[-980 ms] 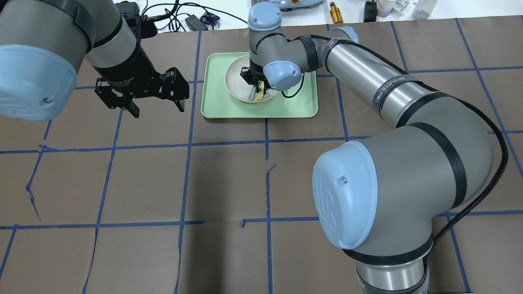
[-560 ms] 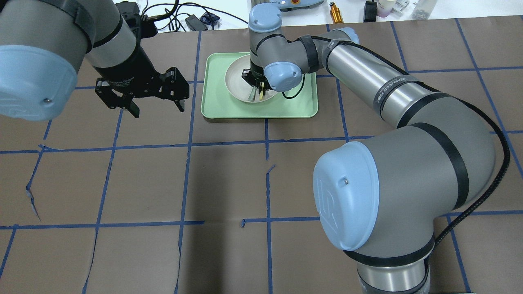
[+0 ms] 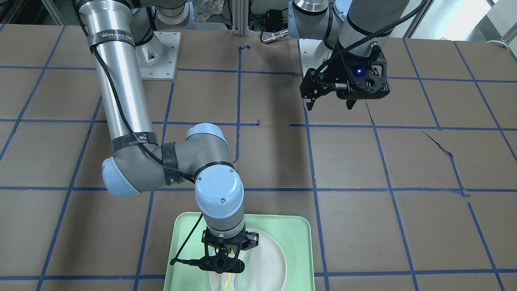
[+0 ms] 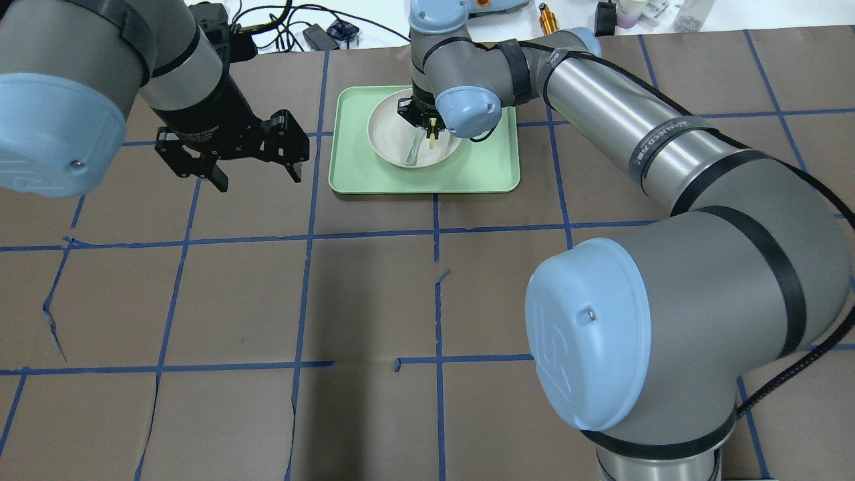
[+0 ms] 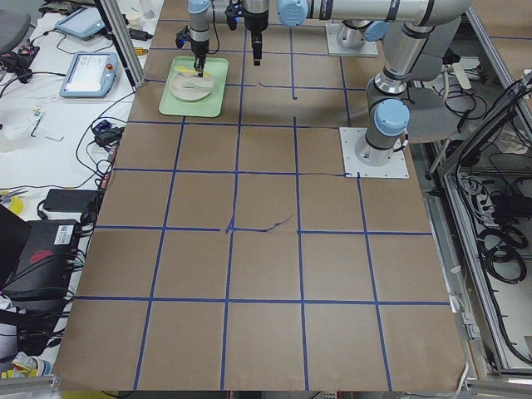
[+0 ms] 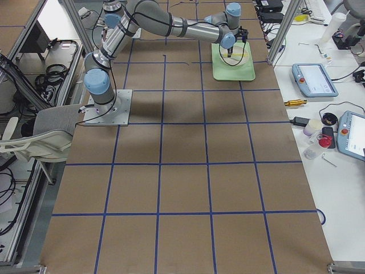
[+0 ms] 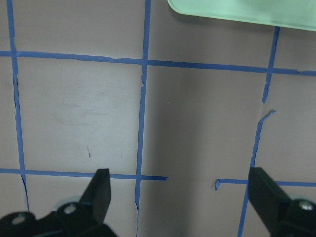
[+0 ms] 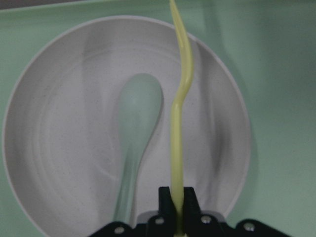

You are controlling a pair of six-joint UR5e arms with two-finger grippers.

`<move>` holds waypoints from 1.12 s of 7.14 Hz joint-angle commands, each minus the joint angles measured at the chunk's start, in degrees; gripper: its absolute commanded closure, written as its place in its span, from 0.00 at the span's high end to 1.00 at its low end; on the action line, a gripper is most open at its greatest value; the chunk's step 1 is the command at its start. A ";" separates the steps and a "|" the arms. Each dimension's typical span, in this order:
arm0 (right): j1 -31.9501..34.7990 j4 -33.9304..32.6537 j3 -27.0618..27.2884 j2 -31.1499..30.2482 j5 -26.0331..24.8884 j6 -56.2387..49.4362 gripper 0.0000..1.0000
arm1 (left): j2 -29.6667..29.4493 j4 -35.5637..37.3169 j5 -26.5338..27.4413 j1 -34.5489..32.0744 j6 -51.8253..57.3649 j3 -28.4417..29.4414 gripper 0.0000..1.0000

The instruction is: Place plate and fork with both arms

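Note:
The off-white plate (image 4: 391,133) sits in the mint-green tray (image 4: 494,170) at the far middle of the table. My right gripper (image 4: 427,127) is shut on the handle of the yellow fork (image 8: 180,108) and holds it above the plate (image 8: 59,148), tines pointing away from the wrist. The same gripper (image 3: 224,266) and fork (image 3: 227,283) show in the front-facing view. My left gripper (image 4: 257,179) is open and empty and hovers over bare table left of the tray. The left wrist view shows its jaws wide apart (image 7: 180,185).
A pale grey-green spoon (image 8: 136,128) lies in the plate, also seen in the overhead view (image 4: 413,152). The tray's corner (image 7: 237,10) shows in the left wrist view. Blue tape lines cross the brown table. Cables and small items lie beyond the far edge.
My right gripper has risen and shifted slightly away from the robot with the fork, which now hangs clear of the plate's floor. The left arm has not moved.

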 commanded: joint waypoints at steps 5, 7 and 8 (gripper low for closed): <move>-6.74 -1.83 10.26 -2.83 -1.50 -7.99 0.99 | -0.24 0.09 0.00 -0.05 -0.08 -0.55 1.00; -6.74 0.53 10.87 -6.93 -1.68 -8.69 1.00 | -0.16 0.09 0.00 0.03 -0.08 -0.55 1.00; -6.74 5.25 12.88 -11.14 -2.29 -9.83 1.00 | -0.07 0.09 0.00 0.04 0.01 -0.47 1.00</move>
